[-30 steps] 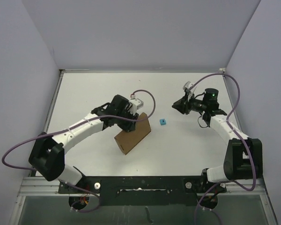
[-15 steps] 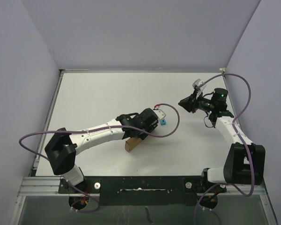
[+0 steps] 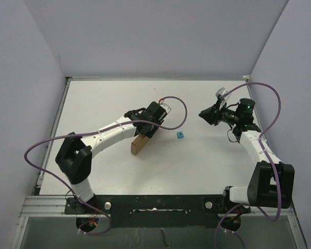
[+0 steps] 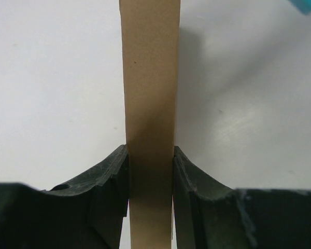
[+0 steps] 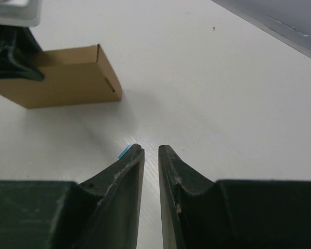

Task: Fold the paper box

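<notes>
The paper box point(image 3: 139, 144) is a slim brown cardboard box standing on its narrow edge at the table's middle. My left gripper point(image 3: 151, 128) is shut on its far end. In the left wrist view the box's narrow face point(image 4: 150, 78) runs up between both fingers, and the gripper point(image 4: 150, 158) presses it from each side. My right gripper point(image 3: 203, 115) hovers to the right of the box, apart from it. In the right wrist view the right gripper point(image 5: 151, 151) has its jaws nearly together with nothing between them, and the box point(image 5: 67, 78) lies ahead at upper left.
A tiny blue cube point(image 3: 180, 135) sits on the white table point(image 3: 103, 104) between the box and my right gripper. It shows at the top right corner of the left wrist view point(image 4: 307, 5) and beside the right gripper's left fingertip point(image 5: 124, 151). Walls enclose the table.
The box went from lying flat to standing on edge. My left gripper then carried it away from the cube, forward and to the left. The right arm has barely moved.
</notes>
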Controlling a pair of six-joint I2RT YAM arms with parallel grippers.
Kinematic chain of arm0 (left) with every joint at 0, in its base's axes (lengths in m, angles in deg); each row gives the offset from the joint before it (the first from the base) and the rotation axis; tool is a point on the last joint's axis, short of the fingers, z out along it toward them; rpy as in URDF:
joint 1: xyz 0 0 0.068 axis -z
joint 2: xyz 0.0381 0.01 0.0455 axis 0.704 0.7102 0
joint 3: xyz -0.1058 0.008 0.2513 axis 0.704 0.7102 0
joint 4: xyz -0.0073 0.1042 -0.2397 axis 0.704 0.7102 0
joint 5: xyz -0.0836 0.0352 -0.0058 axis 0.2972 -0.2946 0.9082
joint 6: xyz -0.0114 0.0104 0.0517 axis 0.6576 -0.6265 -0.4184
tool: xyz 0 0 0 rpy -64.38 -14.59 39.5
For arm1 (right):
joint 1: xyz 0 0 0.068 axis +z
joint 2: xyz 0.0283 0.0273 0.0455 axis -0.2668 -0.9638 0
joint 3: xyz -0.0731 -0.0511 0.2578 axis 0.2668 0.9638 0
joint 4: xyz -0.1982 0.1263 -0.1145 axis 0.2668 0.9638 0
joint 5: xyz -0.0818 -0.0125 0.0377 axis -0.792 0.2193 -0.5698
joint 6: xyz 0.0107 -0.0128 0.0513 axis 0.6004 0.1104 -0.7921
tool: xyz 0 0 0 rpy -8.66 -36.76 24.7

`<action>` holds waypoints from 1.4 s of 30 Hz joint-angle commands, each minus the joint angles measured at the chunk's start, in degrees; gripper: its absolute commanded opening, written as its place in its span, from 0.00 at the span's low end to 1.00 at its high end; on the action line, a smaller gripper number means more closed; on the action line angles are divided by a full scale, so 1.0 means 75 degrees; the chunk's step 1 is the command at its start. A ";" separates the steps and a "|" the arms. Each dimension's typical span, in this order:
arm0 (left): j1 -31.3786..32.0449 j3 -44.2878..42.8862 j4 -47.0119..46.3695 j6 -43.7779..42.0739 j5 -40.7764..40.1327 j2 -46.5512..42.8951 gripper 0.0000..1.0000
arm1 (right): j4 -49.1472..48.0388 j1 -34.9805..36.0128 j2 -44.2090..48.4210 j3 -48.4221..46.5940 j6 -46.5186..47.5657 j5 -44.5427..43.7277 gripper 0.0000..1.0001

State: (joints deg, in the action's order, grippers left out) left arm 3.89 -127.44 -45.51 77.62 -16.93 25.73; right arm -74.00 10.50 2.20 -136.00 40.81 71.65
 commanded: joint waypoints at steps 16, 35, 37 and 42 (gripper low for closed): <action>-0.0921 -0.2232 0.1147 0.0155 0.0055 0.0530 0.98 | 0.0129 -0.0142 0.0295 -0.0082 0.0219 -0.0049 0.20; -0.6943 0.3586 -0.4158 0.4217 0.7863 -0.4194 0.98 | 0.5380 -0.0129 0.0883 -0.2947 0.3819 -0.1841 0.95; -0.7069 0.2879 -0.2983 0.3848 0.7214 -0.4354 0.98 | 0.5308 -0.0203 0.1090 -0.3462 0.3588 -0.2078 0.98; -0.7072 0.1187 -0.1524 0.3206 0.5833 -0.5028 0.98 | 0.6297 -0.0575 0.0470 -0.6194 0.1458 -0.1772 0.98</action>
State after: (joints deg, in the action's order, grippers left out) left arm -49.18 -107.16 -61.23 103.94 31.70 -4.06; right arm -29.94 8.32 6.66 -168.24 61.97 58.01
